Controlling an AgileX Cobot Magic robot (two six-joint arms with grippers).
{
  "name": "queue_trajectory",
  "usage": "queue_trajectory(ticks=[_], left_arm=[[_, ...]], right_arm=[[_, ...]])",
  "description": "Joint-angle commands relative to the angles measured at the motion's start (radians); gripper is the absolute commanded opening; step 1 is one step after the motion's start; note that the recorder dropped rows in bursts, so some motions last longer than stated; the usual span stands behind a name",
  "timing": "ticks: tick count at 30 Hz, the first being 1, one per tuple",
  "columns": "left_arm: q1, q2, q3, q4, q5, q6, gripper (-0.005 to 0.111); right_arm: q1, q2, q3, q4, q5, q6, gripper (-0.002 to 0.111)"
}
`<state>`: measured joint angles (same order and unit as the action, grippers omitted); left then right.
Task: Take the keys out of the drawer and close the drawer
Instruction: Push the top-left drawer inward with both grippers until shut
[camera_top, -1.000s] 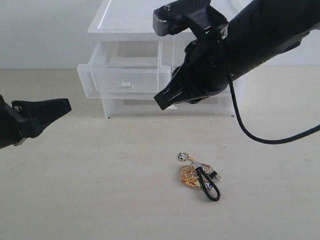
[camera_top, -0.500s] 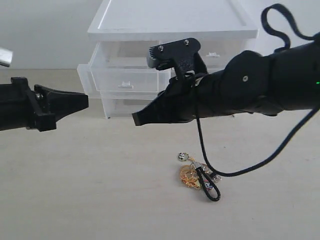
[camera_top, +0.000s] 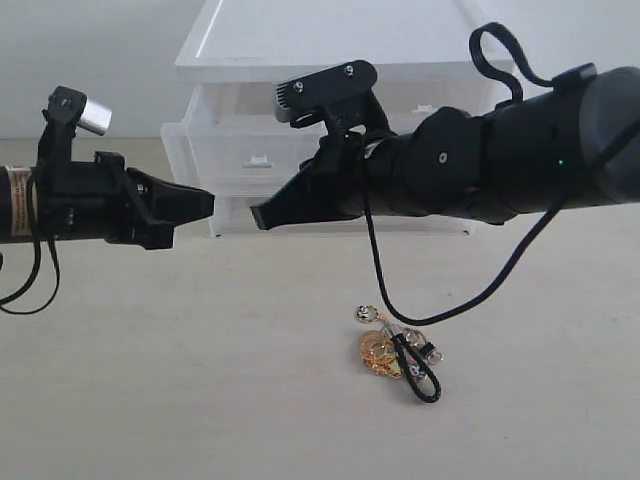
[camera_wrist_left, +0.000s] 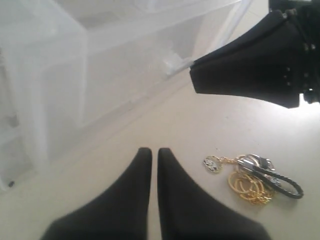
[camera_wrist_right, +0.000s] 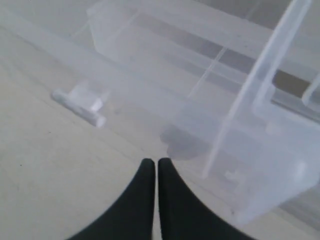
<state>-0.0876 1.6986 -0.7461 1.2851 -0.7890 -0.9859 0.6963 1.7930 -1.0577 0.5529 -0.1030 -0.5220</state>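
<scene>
Keys (camera_top: 398, 352) are laid on the table (camera_top: 150, 380); drawer (camera_top: 250, 155) ajar.
Left gripper (camera_top: 205, 203) and right gripper (camera_top: 258, 215) face each other, empty, before the drawer; the cabinet (camera_top: 330, 40) could be shoved askew by an off-centre push.

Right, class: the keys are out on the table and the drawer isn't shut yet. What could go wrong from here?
The shut left gripper and shut right gripper point tip to tip before the partly open translucent white plastic drawer; they could collide. The right arm's black cable sags just above the bunch of gold and silver keys on a black cord and might snag it.
</scene>
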Motion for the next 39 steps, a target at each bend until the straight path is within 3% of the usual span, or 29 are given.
queue_trajectory(ticks=[1,22,39], left_arm=[[-0.004,0.032,-0.068,-0.022,0.053,0.011,0.004],[-0.004,0.086,-0.22,-0.069,0.106,-0.006,0.004],[-0.004,0.125,-0.325,-0.077,0.152,-0.006,0.004]], right_arm=[[-0.001,0.022,-0.043,-0.018,-0.031,-0.023,0.0],[-0.039,0.025,-0.064,-0.044,-0.156,-0.061,0.0],[-0.087,0.116,-0.191,-0.046,-0.136,-0.068,0.0]])
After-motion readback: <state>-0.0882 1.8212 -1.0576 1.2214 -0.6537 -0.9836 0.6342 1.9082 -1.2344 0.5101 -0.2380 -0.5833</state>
